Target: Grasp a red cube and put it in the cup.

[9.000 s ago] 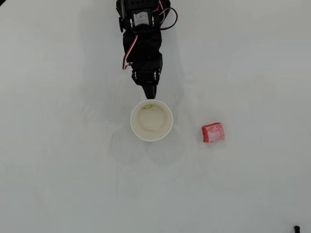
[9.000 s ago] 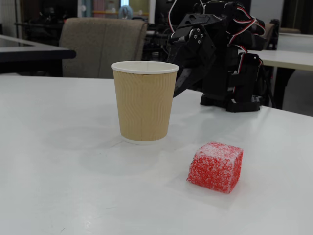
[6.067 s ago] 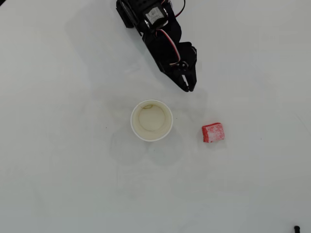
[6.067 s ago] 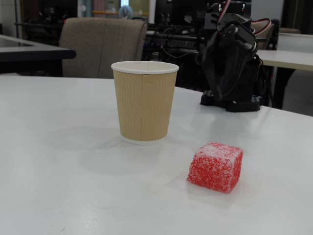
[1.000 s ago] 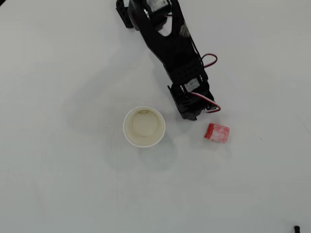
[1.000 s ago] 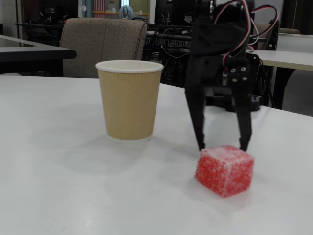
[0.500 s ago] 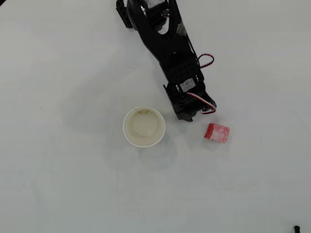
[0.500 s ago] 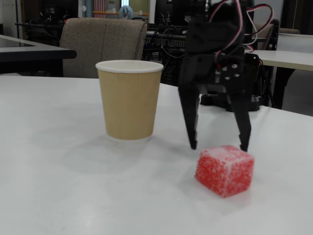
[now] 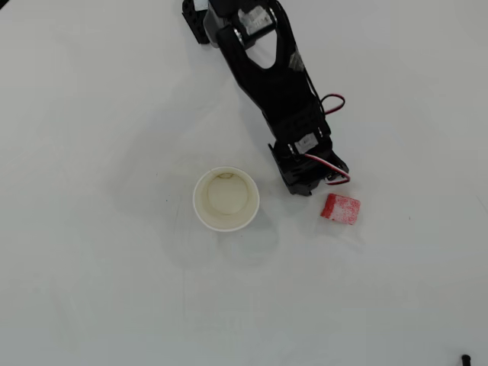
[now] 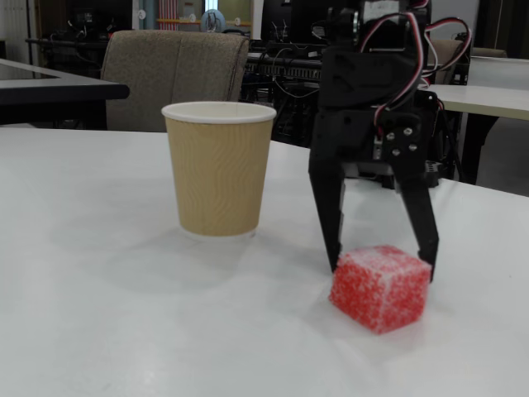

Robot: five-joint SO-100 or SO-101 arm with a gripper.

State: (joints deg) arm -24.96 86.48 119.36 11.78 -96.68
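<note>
The red cube [image 9: 340,208] [image 10: 380,287], flecked with white, lies on the white table to the right of the cup. The cup [image 9: 226,200] [image 10: 219,169] stands upright with a tan ribbed sleeve, a white rim and nothing inside. My gripper [image 9: 313,189] [image 10: 384,265] is open and points down. In the fixed view its two black fingers [image 10: 333,236] reach down to the cube's top edge at the cube's far side, one to the left and one to the right. In the overhead view the gripper sits just up-left of the cube. I cannot tell if the fingers touch it.
The arm's base [image 9: 221,19] stands at the table's far edge. A grey chair [image 10: 173,78] and other desks fill the background behind the table [image 10: 99,331]. A small dark object [image 9: 465,358] lies at the overhead view's bottom right corner.
The gripper has moved down and towards the red cube, its fingers now level with the cube's top. The cup has moved slightly left and the cube slightly right.
</note>
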